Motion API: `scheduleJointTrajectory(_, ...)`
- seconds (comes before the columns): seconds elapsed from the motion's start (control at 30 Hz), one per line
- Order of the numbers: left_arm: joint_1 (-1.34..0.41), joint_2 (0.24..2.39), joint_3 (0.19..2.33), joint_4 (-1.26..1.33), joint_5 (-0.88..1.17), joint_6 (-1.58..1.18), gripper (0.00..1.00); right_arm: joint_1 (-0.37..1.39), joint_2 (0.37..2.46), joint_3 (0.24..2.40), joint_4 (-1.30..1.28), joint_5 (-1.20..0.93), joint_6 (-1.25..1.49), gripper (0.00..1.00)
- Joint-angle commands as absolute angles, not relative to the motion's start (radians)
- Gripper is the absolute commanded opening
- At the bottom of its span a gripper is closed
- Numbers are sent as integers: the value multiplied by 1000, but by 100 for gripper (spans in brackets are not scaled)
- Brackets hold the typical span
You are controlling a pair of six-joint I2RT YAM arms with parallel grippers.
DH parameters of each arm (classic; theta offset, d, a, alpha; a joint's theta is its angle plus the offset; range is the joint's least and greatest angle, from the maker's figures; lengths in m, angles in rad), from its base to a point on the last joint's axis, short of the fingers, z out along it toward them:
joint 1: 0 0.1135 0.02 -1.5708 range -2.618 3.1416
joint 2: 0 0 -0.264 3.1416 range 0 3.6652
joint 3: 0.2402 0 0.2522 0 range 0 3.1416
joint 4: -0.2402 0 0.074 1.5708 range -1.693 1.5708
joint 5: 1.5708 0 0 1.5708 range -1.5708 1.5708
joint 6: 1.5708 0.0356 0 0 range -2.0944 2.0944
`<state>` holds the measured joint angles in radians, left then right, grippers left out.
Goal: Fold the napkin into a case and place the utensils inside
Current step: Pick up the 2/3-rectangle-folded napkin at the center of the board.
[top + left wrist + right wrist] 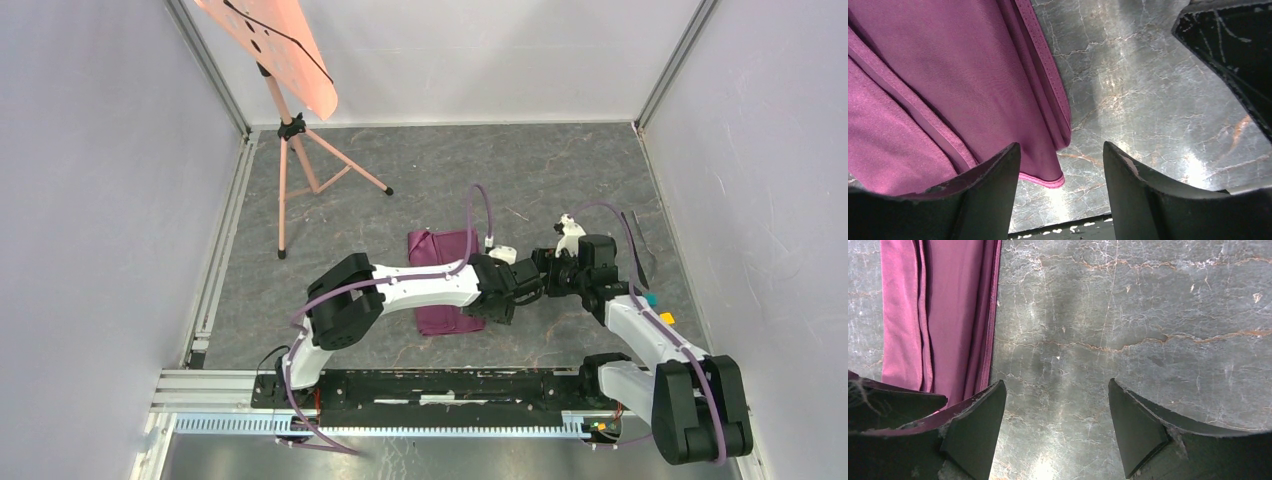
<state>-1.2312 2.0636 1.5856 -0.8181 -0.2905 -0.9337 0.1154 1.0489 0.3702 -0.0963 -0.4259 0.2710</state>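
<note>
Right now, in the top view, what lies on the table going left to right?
stand → napkin → utensils

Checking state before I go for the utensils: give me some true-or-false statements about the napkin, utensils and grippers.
1. The napkin lies folded on the table. True.
2. The utensils are inside the napkin. False: they lie on bare table near the right wall, apart from the napkin.
3. The left gripper is open. True.
4. The right gripper is clamped on the napkin. False: its jaws stand open over bare table, with the napkin off to one side.
5. A tripod stands at the far left of the table. True.
</note>
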Motion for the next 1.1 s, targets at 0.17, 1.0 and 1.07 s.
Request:
scheduleJointTrajectory(0.17, -1238, 2112, 1624, -861, -347, -929, 62, 110, 1082, 352, -20, -451, 264, 81)
scheduleJointTrajectory(1.0, -1237, 1828, 1384, -776, -407, -939, 10, 279, 1537, 448, 519, -691, 773, 87)
scheduleJointTrajectory(1.07, -1238, 1822, 1383, -776, -406, -937, 10, 296, 1576, 465, 544, -686, 794, 84)
